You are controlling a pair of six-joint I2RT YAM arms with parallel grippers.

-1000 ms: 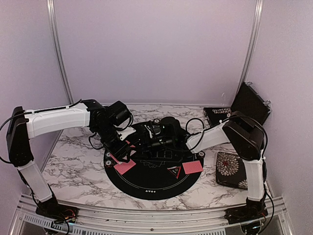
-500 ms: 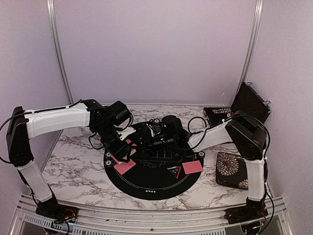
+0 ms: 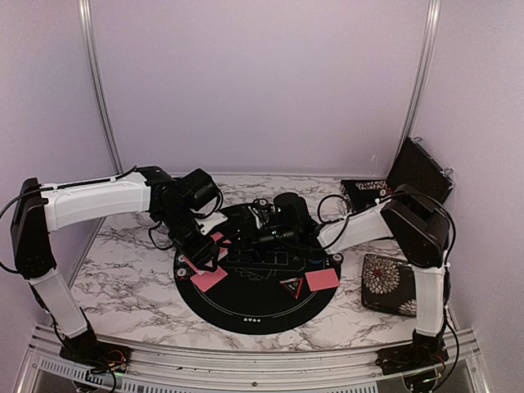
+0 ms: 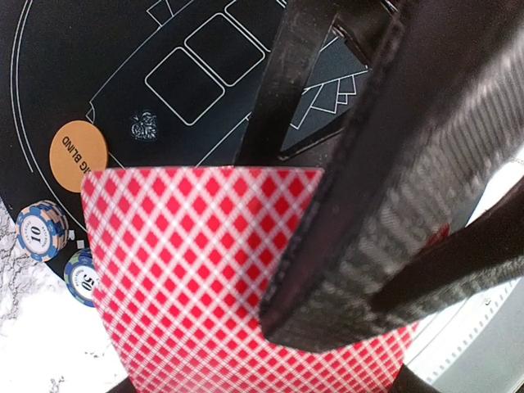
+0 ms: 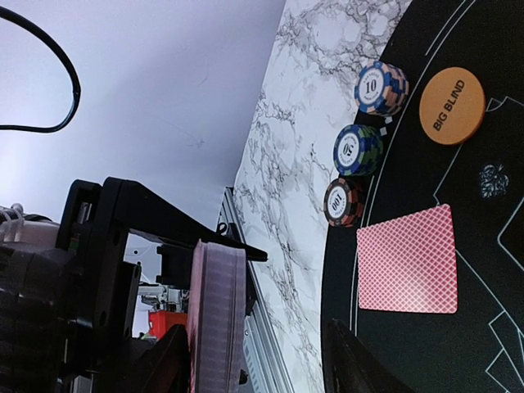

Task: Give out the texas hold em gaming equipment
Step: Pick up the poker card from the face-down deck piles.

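Playing cards are up in your left fingers: a thick deck, clamped, red lattice turned to the wrist camera, held over the left side of the round mat. Along the mat's left edge sit three chip stacks in a row. The orange big-blind button is just inside them, and one dealt card lies flat nearby. Moving across, the black triangle marker and a second dealt card lie side by side at the mat's front right. Your right fingers are parted with nothing between them. The deck stands on edge straight ahead of them, thin side facing, long edge running up and down in that wrist view, so the right arm looks placed to draw from it. Far right, the floral case sits on the table; I can't tell what's inside.
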